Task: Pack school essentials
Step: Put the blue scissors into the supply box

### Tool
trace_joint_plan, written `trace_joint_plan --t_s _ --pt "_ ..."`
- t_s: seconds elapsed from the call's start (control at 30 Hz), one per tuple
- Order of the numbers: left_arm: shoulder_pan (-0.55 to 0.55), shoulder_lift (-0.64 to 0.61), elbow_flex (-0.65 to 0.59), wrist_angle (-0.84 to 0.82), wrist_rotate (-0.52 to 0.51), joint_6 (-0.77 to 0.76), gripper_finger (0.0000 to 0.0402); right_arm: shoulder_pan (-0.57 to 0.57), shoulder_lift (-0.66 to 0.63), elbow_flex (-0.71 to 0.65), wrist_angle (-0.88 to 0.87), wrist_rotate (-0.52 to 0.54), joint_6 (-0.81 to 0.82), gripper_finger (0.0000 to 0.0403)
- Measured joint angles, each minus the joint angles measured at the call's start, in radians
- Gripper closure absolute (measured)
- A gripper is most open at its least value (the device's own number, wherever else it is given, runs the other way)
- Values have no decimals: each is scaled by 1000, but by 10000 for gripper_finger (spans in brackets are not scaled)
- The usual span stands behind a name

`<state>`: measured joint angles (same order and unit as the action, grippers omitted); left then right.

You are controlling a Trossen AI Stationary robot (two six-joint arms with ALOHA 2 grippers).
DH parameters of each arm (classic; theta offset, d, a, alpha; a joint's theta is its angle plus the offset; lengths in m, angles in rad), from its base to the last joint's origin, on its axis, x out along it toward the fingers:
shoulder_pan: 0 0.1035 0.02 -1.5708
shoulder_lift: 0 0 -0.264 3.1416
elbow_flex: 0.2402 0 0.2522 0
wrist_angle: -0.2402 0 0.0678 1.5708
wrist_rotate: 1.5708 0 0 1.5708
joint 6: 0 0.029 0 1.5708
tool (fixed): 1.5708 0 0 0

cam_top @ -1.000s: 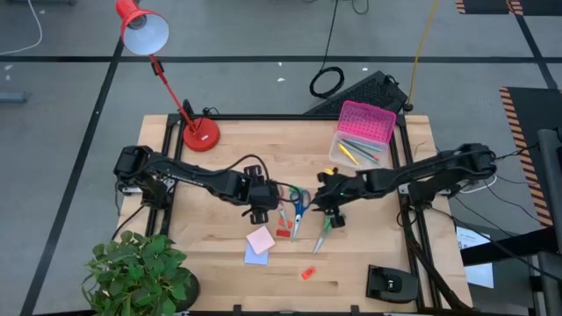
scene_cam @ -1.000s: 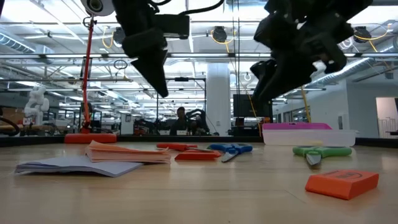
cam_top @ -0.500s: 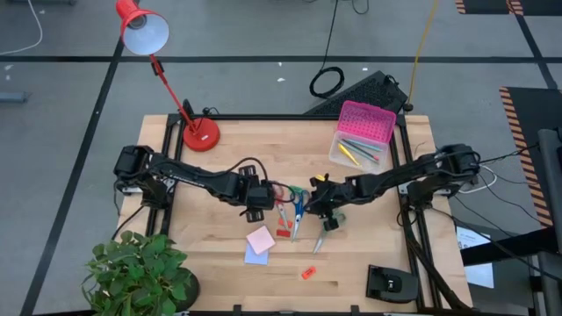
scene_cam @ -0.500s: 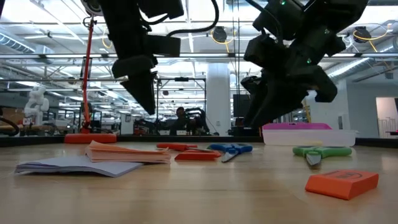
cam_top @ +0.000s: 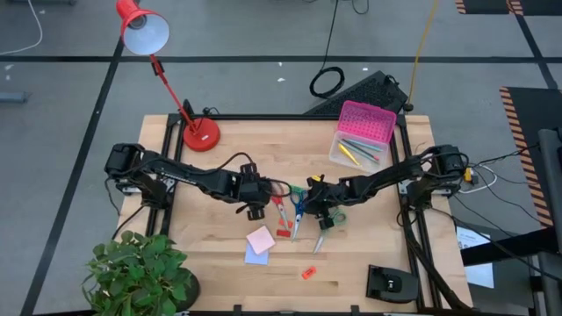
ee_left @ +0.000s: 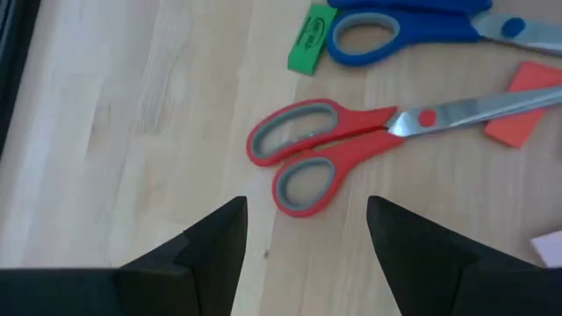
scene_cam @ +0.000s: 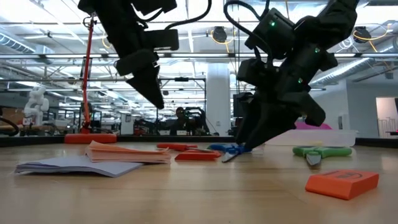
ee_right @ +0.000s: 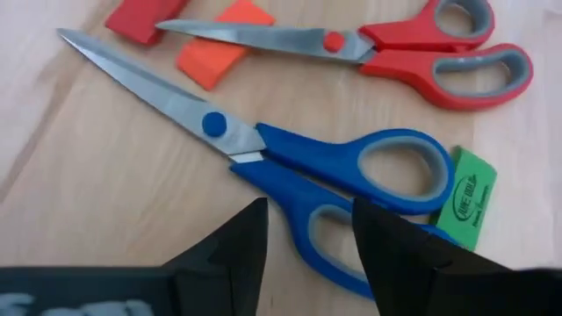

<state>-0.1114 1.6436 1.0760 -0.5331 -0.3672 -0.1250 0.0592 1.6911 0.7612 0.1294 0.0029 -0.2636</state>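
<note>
The blue scissors [ee_right: 299,158] lie mid-table beside the red scissors [ee_left: 369,140], both lengthwise, blades toward the front edge. The right gripper [ee_right: 307,237] and left gripper [ee_left: 303,237] hover spread, holding nothing.

Matt pale wood table [cam_top: 219,263]; red scissors [ee_left: 351,140] and blue scissors [ee_right: 299,149] have shiny metal blades, smooth plastic handles with grey lining.

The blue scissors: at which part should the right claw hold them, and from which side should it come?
Probably at the handles, coming straight down. The blue scissors lie flat and closed on the table, and the right claw, open, already hangs over one handle loop. A green eraser lies against the handles, so the fingers should avoid it.
</note>
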Motion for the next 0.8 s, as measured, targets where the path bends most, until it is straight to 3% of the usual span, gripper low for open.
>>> trace_joint_plan --t_s 0.3,0.63,0.8 --pt "-2 -6 0 50 3 20 163 -31 30 3 -40 -83 12 290" --pt "-2 -6 0 64 11 41 163 -33 23 2 -123 -108 -63 375" --pt "0 -6 0 64 11 46 163 -32 22 2 -126 -110 -91 384"
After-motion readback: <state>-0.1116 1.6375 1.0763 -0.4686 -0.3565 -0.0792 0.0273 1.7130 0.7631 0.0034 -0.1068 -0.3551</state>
